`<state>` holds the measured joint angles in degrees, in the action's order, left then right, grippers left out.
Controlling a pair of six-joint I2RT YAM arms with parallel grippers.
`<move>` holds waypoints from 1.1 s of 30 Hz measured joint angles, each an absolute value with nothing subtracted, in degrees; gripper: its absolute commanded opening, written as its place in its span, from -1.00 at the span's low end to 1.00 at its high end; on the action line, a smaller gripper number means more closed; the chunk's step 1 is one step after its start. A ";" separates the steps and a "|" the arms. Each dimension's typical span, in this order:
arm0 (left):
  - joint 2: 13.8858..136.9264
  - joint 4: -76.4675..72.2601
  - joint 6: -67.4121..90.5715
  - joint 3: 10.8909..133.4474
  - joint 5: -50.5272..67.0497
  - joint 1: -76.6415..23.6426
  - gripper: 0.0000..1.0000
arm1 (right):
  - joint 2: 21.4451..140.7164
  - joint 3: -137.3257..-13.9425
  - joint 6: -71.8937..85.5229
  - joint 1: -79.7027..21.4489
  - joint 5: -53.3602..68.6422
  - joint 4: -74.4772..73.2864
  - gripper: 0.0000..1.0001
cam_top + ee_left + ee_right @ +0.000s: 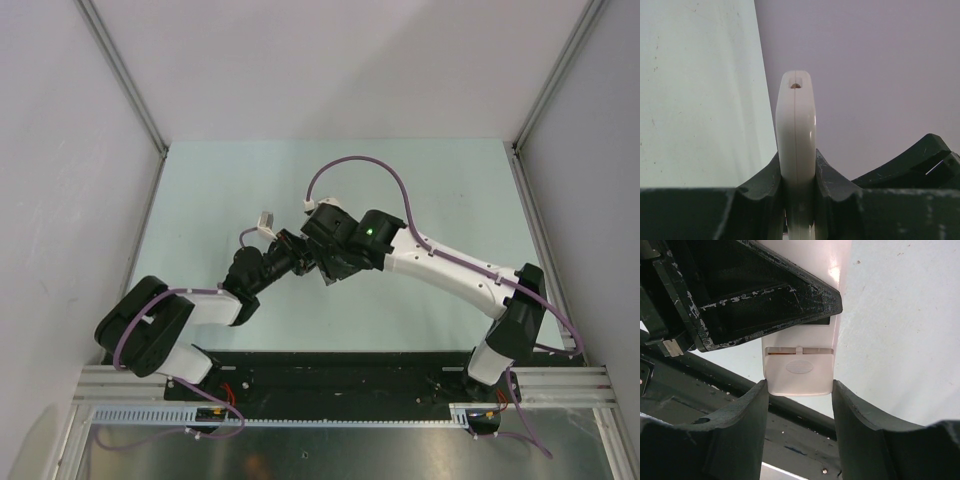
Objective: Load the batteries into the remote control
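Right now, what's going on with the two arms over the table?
The left gripper is clamped across the white remote control's flat faces. The right gripper straddles the end with the battery cover, jaws at both edges; whether they press is unclear. The cover looks slightly open, and no batteries are in view.

Pale green table — plain grey-white walls on three sides, aluminium corner posts, even light.

Pale mint-green table, black mounting strip along its near edge
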<state>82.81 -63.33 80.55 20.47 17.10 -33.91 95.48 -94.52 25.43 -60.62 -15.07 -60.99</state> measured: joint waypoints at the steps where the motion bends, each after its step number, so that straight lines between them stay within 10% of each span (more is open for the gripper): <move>1: 82.78 -63.26 80.55 20.47 17.12 -33.91 -1.00 | 95.48 -94.52 25.43 -60.62 -15.09 -60.99 -1.00; 33: 81.47 -60.69 80.60 20.47 16.75 -33.91 -1.00 | 94.94 -92.68 27.42 -58.08 -11.11 -58.52 -0.78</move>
<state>81.47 -60.69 80.60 20.47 16.75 -33.91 94.94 -92.68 27.42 -58.08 -11.11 -58.52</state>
